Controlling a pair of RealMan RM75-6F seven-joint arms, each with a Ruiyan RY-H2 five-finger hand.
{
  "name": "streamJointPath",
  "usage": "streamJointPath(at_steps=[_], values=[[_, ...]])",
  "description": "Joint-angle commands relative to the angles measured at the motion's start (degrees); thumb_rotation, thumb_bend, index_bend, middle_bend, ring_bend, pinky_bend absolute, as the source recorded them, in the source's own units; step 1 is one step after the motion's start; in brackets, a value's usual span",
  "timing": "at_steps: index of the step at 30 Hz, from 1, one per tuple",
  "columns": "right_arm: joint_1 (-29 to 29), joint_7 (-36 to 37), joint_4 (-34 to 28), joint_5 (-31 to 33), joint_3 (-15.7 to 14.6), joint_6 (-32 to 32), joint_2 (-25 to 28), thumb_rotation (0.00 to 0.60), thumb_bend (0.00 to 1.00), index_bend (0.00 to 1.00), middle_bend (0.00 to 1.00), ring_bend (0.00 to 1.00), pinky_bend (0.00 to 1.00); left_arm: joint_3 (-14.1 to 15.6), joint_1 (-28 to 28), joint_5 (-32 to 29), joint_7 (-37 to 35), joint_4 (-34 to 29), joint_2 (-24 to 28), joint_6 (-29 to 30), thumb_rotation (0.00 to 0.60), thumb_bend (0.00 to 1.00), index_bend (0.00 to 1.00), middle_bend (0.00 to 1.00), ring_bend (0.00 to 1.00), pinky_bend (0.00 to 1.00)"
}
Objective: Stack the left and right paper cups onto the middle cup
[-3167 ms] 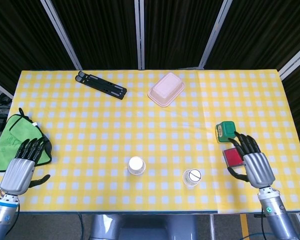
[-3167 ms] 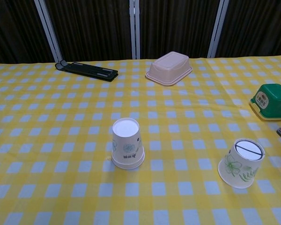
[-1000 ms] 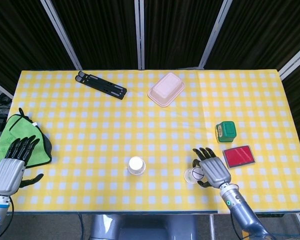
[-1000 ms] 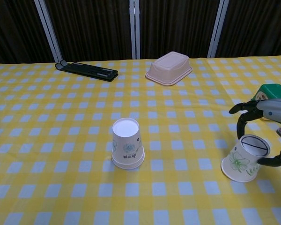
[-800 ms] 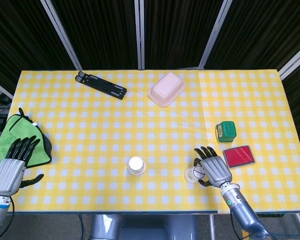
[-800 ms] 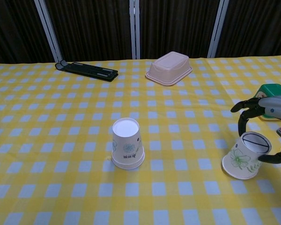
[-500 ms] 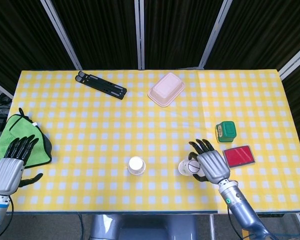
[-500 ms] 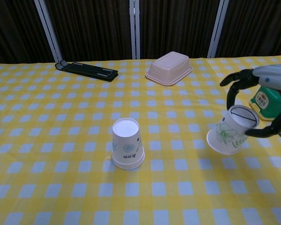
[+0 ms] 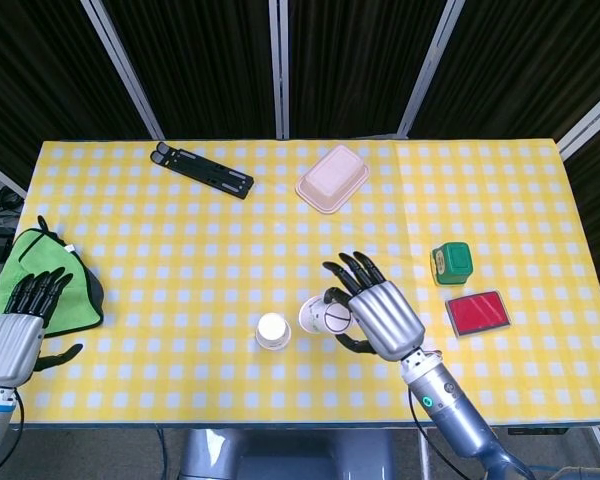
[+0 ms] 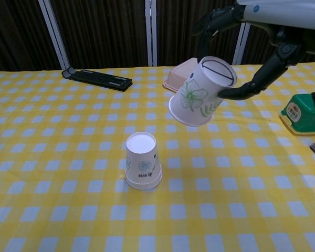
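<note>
My right hand (image 9: 375,312) (image 10: 252,47) holds a flower-printed paper cup (image 10: 201,92) (image 9: 320,317) upside down and tilted, lifted well above the table. That cup hangs just right of and above the middle cup (image 9: 272,331) (image 10: 143,160), which stands upside down on the checked cloth. My left hand (image 9: 18,325) stays at the table's left edge beside the green cloth, fingers spread and holding nothing. I see no third cup in either view.
A green cloth (image 9: 35,278) lies at the left edge. A black folded stand (image 9: 201,169) and a pink lidded box (image 9: 332,178) sit at the back. A green box (image 9: 451,263) and a red flat case (image 9: 477,312) lie to the right.
My right hand reached the right cup, gripped it, lifted it off the table and carried it left and up toward the middle cup. The left hand barely moved.
</note>
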Motion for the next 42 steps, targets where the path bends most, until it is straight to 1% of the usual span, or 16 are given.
streamJointPath(at_steps=[1, 3, 6, 10, 15, 20, 25, 42], values=[[2.05, -3.83, -1.08, 1.92, -0.2, -0.43, -3.28, 0.6, 0.2, 0.5, 0.11, 0.0, 0.0, -0.24, 0.06, -0.27, -0.48, 0.25, 0.11, -0.03, 0.6, 0.1, 0.0, 0.0, 0.0, 0.0], [2.92, -5.84, -0.91, 2.67, -0.53, -0.31, -5.4, 0.6, 0.2, 0.5, 0.11, 0.0, 0.0, -0.4, 0.12, -0.51, -1.01, 0.42, 0.18, -0.08, 0.6, 0.1, 0.0, 0.0, 0.0, 0.0], [3.47, -7.02, -0.34, 3.11, -0.86, -0.15, -7.22, 0.6, 0.2, 0.5, 0.11, 0.0, 0.0, -0.49, 0.16, -0.77, -1.54, 0.5, 0.29, -0.23, 0.6, 0.1, 0.0, 0.0, 0.0, 0.0], [4.61, -8.94, 1.57, 4.65, -1.41, -0.17, -11.1, 0.6, 0.2, 0.5, 0.12, 0.0, 0.0, -0.87, 0.22, -1.6, -2.42, 0.99, 0.46, -0.53, 0.6, 0.1, 0.0, 0.0, 0.0, 0.0], [6.46, -12.06, 4.8, 6.35, -0.89, 0.66, -15.96, 0.6, 0.2, 0.5, 0.12, 0.0, 0.0, -1.23, 0.15, -2.56, -3.42, 1.66, 0.58, -1.3, 0.6, 0.1, 0.0, 0.0, 0.0, 0.0], [7.68, -13.9, 7.14, 7.85, -0.57, 1.43, -18.9, 0.6, 0.2, 0.5, 0.12, 0.0, 0.0, -1.37, -0.08, -3.42, -3.72, 2.12, 0.73, -2.57, 0.6, 0.1, 0.0, 0.0, 0.0, 0.0], [8.25, -15.27, 9.11, 8.88, -0.44, 2.47, -20.03, 0.6, 0.2, 0.5, 0.12, 0.0, 0.0, -1.46, -0.07, -3.33, -4.12, 2.3, 0.71, -2.62, 0.6, 0.1, 0.0, 0.0, 0.0, 0.0], [9.86, -13.6, 11.7, 11.59, 0.67, 2.01, -21.43, 0.6, 0.2, 0.49, 0.1, 0.0, 0.0, -1.53, -0.2, -3.18, -3.57, 2.42, 0.34, -3.12, 0.6, 0.1, 0.0, 0.0, 0.0, 0.0]])
